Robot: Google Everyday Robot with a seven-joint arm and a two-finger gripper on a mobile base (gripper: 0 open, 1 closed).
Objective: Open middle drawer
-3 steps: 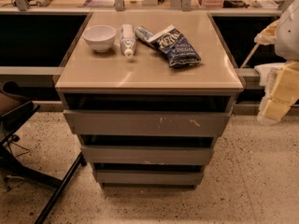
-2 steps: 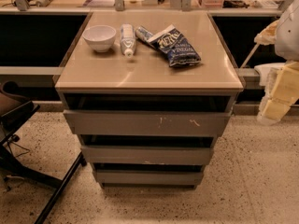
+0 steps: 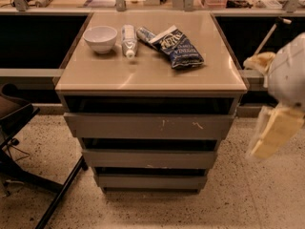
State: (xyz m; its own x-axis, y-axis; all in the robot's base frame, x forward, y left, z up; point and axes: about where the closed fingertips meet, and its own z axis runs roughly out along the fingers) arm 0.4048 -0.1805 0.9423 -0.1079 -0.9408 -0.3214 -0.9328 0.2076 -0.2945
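While a dark chair [image 3: 14, 116] is standing at the far left, a white bowl [image 3: 100, 38], a bottle [image 3: 128, 39] and a blue snack bag [image 3: 177, 47] are lying on the bench [image 3: 143, 75]. Underneath, the middle drawer [image 3: 143, 158] is sitting between the scratched front [image 3: 147, 126] and the smallest front [image 3: 150, 181], a dark gap showing above it. At the right edge the pincer [image 3: 279, 104] is hovering apart from the drawer; it is wide open and holding nothing.

Matt grey middle drawer [image 3: 150, 158], glossy smooth tabletop [image 3: 143, 74]; pale plastic-looking gripper [image 3: 274, 135] at right.
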